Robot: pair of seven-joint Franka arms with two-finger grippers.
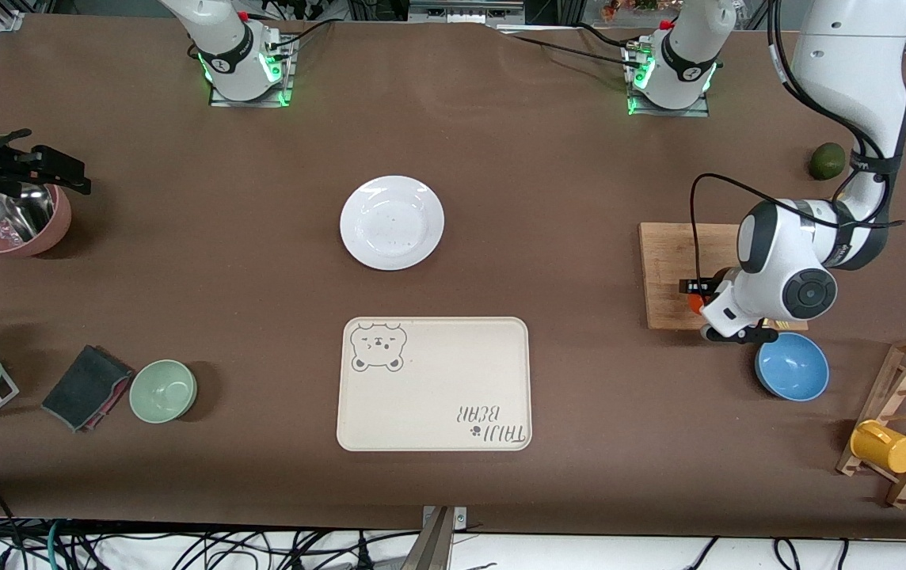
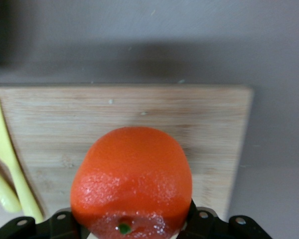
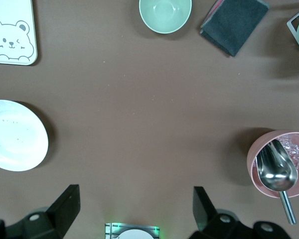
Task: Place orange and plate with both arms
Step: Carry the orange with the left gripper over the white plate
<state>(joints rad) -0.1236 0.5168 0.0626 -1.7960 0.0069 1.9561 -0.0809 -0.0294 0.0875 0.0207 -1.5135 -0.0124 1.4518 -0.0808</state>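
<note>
The orange sits between the fingers of my left gripper, which is shut on it over the wooden cutting board. In the left wrist view the orange fills the space between the black fingers of the left gripper, with the board below. The white plate lies empty in the middle of the table. It also shows in the right wrist view. My right gripper is open and empty, up over the pink bowl at the right arm's end; it shows in the right wrist view.
A cream bear-print tray lies nearer the camera than the plate. A blue bowl, a lime and a wooden rack with a yellow mug are near the board. A green bowl and dark cloth lie at the right arm's end.
</note>
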